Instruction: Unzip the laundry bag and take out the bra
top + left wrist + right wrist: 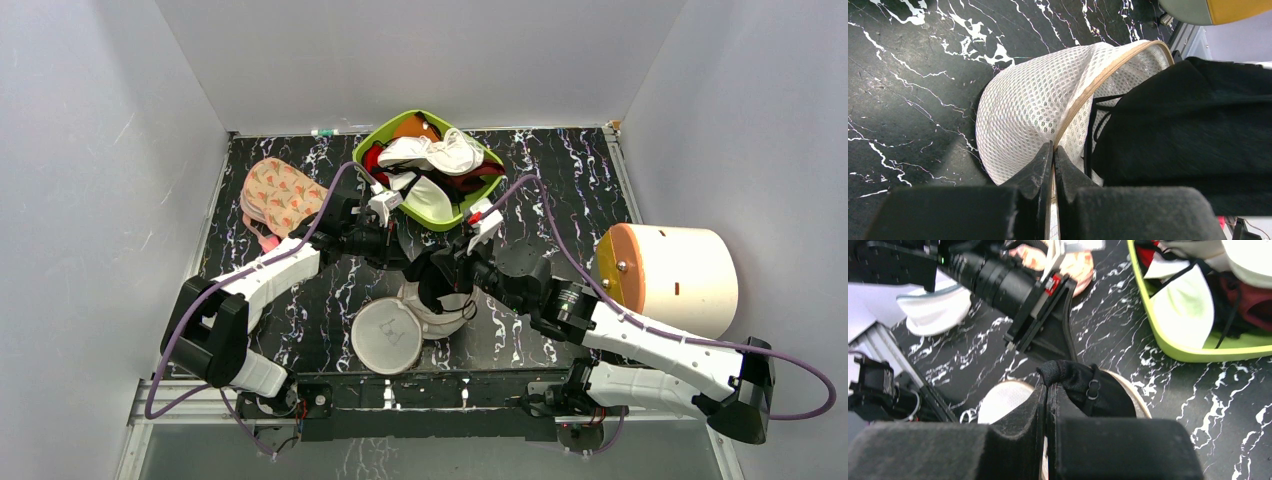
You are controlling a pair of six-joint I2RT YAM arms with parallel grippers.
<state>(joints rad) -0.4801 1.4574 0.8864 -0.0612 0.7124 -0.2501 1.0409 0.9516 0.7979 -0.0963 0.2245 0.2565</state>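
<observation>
The cream-white mesh laundry bag (pixel 445 318) sits open at the table's near middle. Its round lid (pixel 388 335), with a small black mark, is flipped toward the left front. In the left wrist view, my left gripper (pixel 1053 148) is shut on the bag's tan zip rim (pixel 1098 82), with the mesh wall (pixel 1023 105) to its left. A black bra (pixel 1193 125) fills the bag's opening. My right gripper (pixel 1046 386) is shut on the bra's top edge (pixel 1068 372), and the bra (pixel 1103 395) is partly lifted above the bag rim (pixel 1135 400). In the top view, the left gripper (pixel 408 268) and the right gripper (pixel 433 285) meet over the bag.
A green basket (pixel 440 218) heaped with clothes stands just behind the bag, also seen in the right wrist view (pixel 1168 347). A peach printed case (pixel 280 195) lies at the back left. A large cream cylinder (pixel 675 280) lies at the right. White walls enclose the table.
</observation>
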